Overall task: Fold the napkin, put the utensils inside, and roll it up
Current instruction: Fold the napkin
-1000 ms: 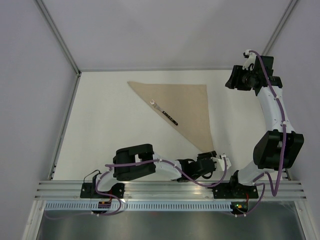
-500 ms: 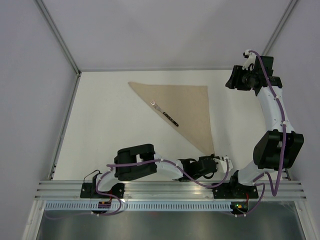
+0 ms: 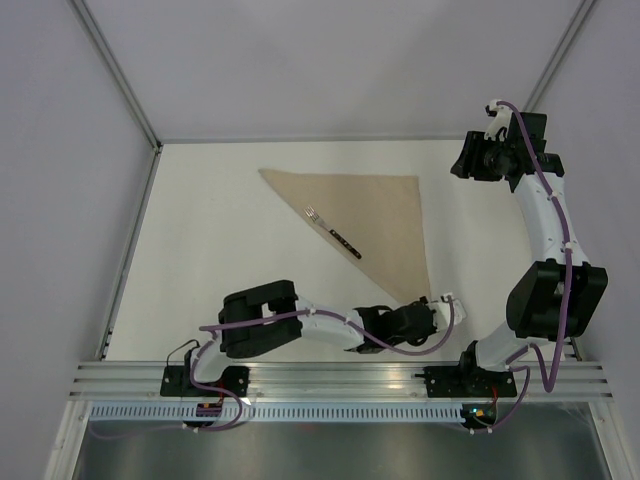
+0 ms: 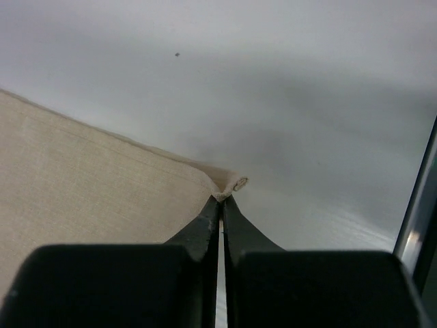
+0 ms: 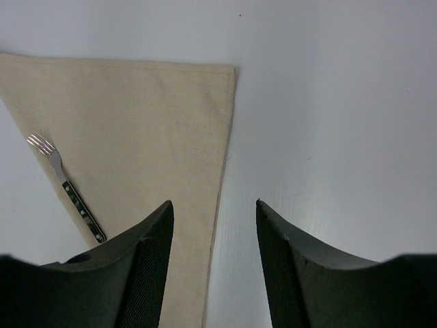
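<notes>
Because the left gripper has its jaws pressed together on the near right corner of the napkin, the whole cloth lies in one direction from it: away from the arm bases and toward the left. The napkin lies flat on the table as a folded triangle. One edge runs along the far side, one runs down the right side to the pinched corner, and the long diagonal edge faces the near left.

The fork rests on the cloth just inside that diagonal edge. Its long axis is parallel to the edge, with the tines toward the far left and the handle toward the near right. It is the only utensil in view.

The right gripper hangs above the table just beyond the far right corner of the napkin. Its jaws are partly open and hold nothing.

The left arm is the nearer one to the handle end of the fork. Judged from this layout, any pull or fold from the pinched corner should travel along or across the fork's axis. A pull taken sideways could slide the fork off the edge.
</notes>
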{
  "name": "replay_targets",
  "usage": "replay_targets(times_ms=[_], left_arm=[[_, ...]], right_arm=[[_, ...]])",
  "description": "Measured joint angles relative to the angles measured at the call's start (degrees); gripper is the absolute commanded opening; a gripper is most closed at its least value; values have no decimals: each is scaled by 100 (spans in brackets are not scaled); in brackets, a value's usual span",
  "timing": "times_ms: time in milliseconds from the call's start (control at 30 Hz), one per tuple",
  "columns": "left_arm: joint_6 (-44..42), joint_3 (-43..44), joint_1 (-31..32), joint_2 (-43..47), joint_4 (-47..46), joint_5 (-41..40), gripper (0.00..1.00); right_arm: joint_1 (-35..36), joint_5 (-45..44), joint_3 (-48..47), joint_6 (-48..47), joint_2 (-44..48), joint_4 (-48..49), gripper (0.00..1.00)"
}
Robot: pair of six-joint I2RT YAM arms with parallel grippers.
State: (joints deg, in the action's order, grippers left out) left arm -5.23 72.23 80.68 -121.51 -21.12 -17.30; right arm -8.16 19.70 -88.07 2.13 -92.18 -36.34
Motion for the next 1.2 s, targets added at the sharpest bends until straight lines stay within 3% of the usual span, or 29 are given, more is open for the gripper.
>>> replay_targets(times_ms=[133, 367, 700, 900, 1200], left_arm=[[688, -2, -555, 485, 186, 310, 2], [2090, -258, -2262, 1276, 256, 881, 2], [3285, -649, -4468, 1344, 688, 1860, 2], [3510, -649, -5073, 1300, 776, 2371, 2], [3615, -649, -5440, 1128, 905, 2728, 2]], right_arm=[[0, 26, 0, 2, 0, 9, 57], [0, 107, 0, 4, 0, 55, 57], [0, 229, -2, 13, 0, 66, 57], [0, 313, 0, 24, -2, 83, 57], [0, 402, 0, 22, -24, 114, 57]])
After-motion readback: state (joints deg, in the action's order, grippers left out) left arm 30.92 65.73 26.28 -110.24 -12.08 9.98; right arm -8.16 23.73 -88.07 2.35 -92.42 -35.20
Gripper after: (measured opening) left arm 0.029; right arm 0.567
